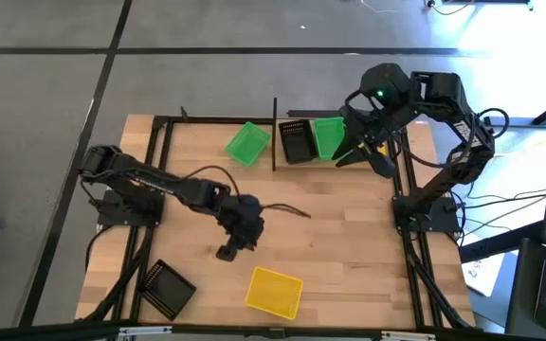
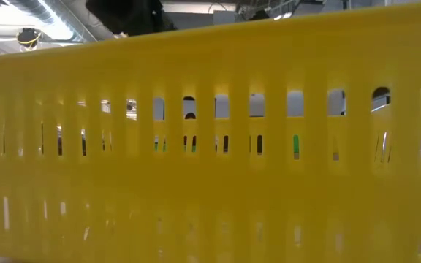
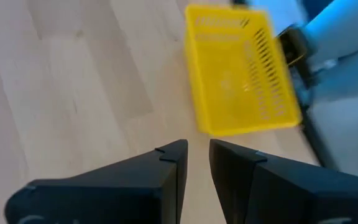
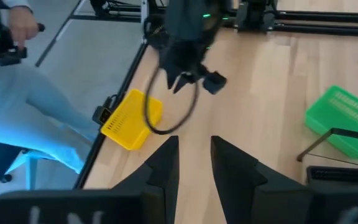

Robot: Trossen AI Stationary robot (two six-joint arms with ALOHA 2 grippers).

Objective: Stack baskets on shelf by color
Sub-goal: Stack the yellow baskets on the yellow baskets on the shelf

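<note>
A: Left wrist view, item one: the left gripper is hanging over bare tabletop, its dark fingers standing a narrow gap apart and gripping nothing. The yellow basket is lying just ahead of it, near the table's edge.

B: Seen from above?

A: The left gripper is sitting mid-table, with the yellow basket near it toward the front edge. One black basket is resting at the front left corner, apart from both.

B: Item two, the right side?

A: The right gripper is also showing a slim gap between its fingers and holding nothing. From above, it is hovering at the back right, beside the shelf. Two green baskets are lying there: a tilted one left of the centre post, another right of it, touching a second black basket.

B: Low view?

A: Yellow basket wall is filling nearly everything. A person is showing beyond the table in the right wrist view.
</note>
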